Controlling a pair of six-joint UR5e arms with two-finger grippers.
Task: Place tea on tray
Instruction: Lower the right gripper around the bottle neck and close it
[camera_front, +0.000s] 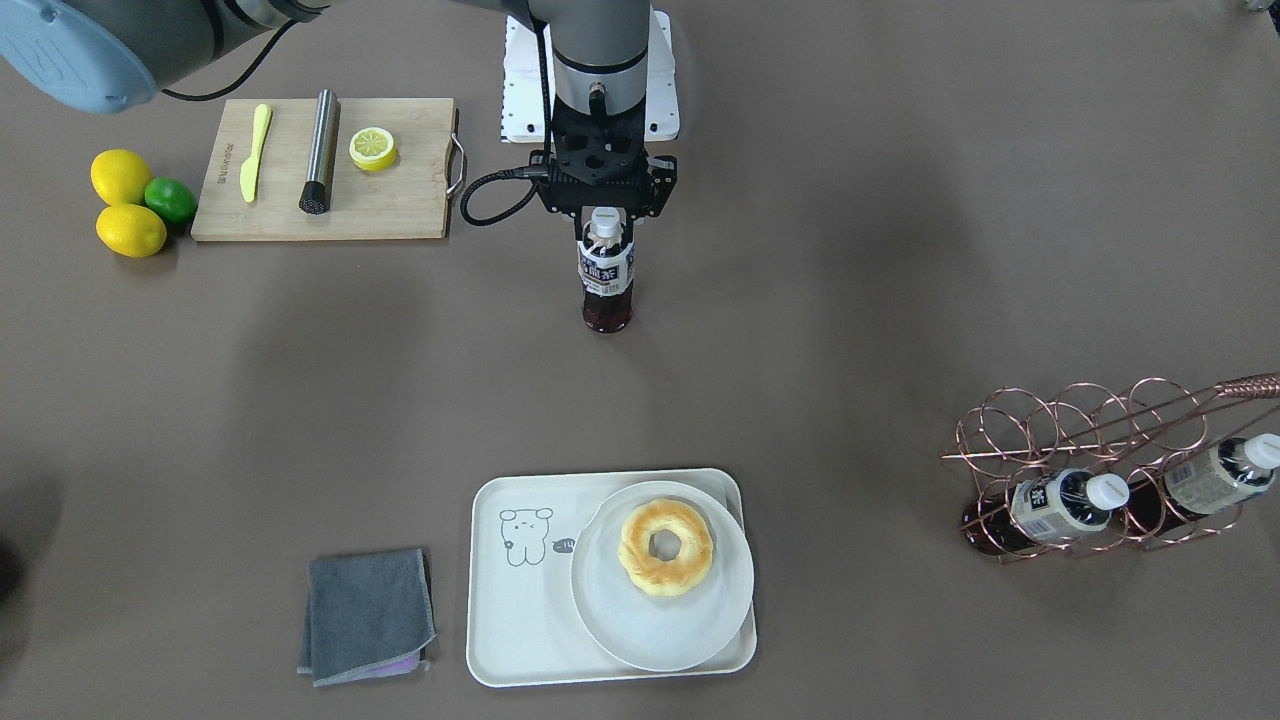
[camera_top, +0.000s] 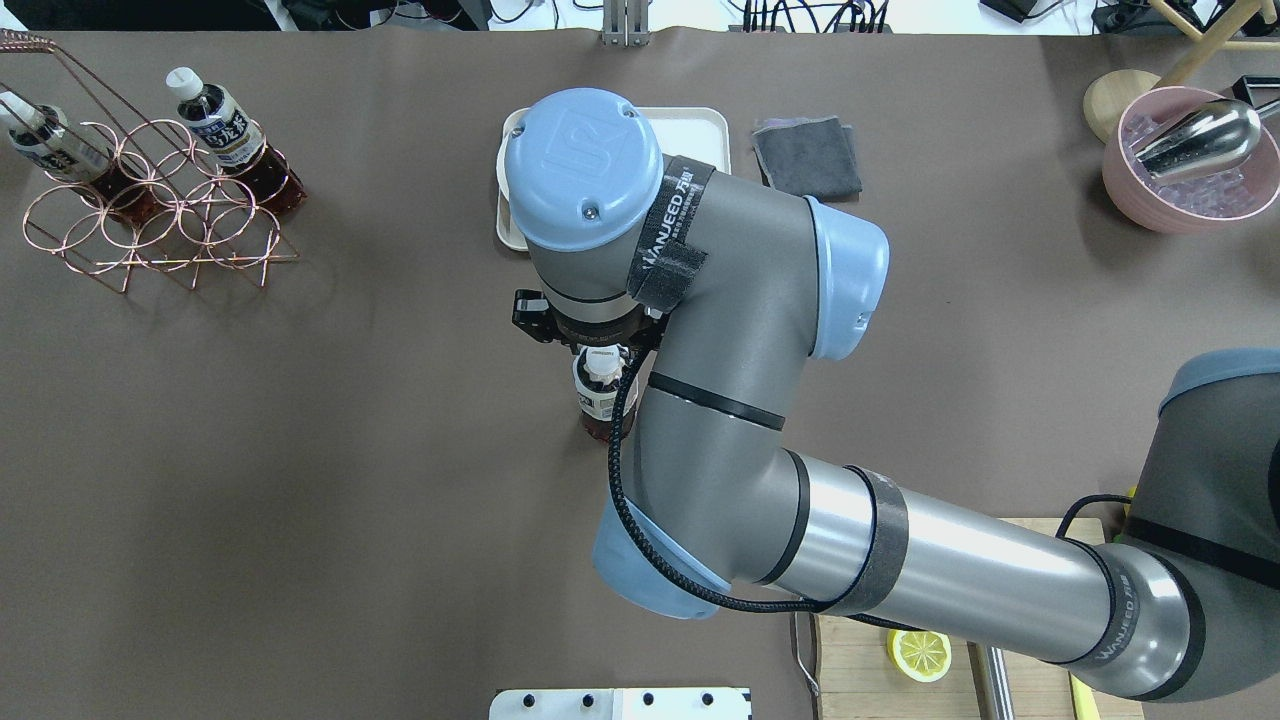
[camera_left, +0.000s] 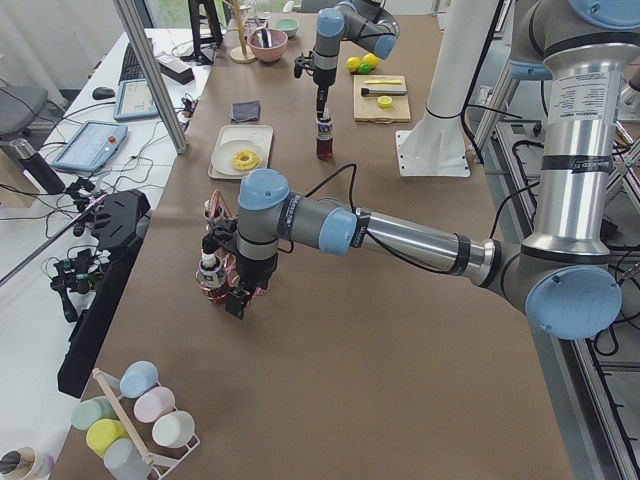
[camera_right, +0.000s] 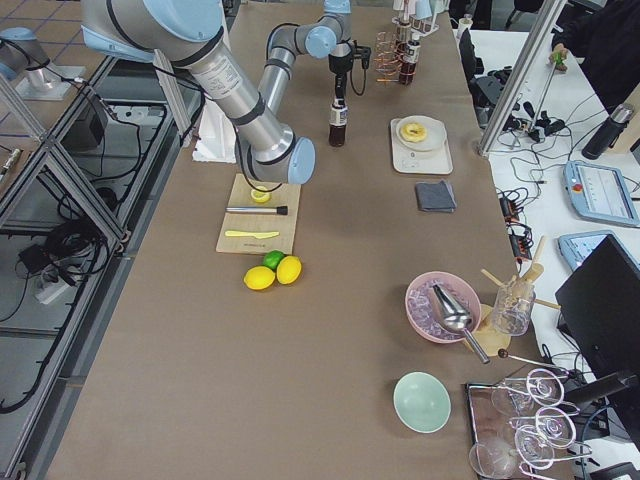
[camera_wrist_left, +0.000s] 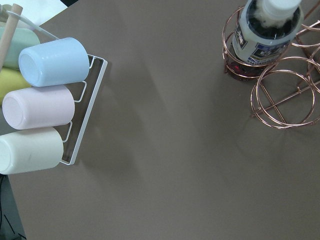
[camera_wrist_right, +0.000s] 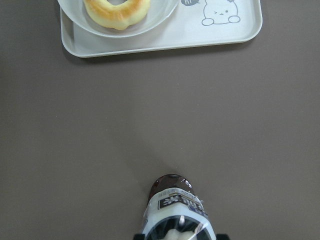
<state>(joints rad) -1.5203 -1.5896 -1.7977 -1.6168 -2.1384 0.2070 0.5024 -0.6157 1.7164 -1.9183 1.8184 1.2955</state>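
The tea (camera_front: 606, 285) is a small bottle of dark liquid with a white cap, upright at mid-table. My right gripper (camera_front: 605, 222) is part open around its neck from above. Whether its base touches the table I cannot tell. In the right wrist view the tea (camera_wrist_right: 175, 200) is at the bottom and the tray (camera_wrist_right: 220, 37) lies ahead, apart from it. The cream tray (camera_front: 520, 640) with a bear drawing holds a round plate with a doughnut (camera_front: 666, 548). My left gripper (camera_left: 236, 295) hangs by the copper rack; I cannot tell if it is open or shut.
A copper wire rack (camera_front: 1090, 440) holds two similar bottles (camera_front: 1060, 505). A grey cloth (camera_front: 367, 615) lies beside the tray. A wooden cutting board (camera_front: 400, 205) with a knife, a muddler and a half lemon sits near lemons (camera_front: 125, 200). A cup rack (camera_wrist_left: 45, 100) stands by the left arm.
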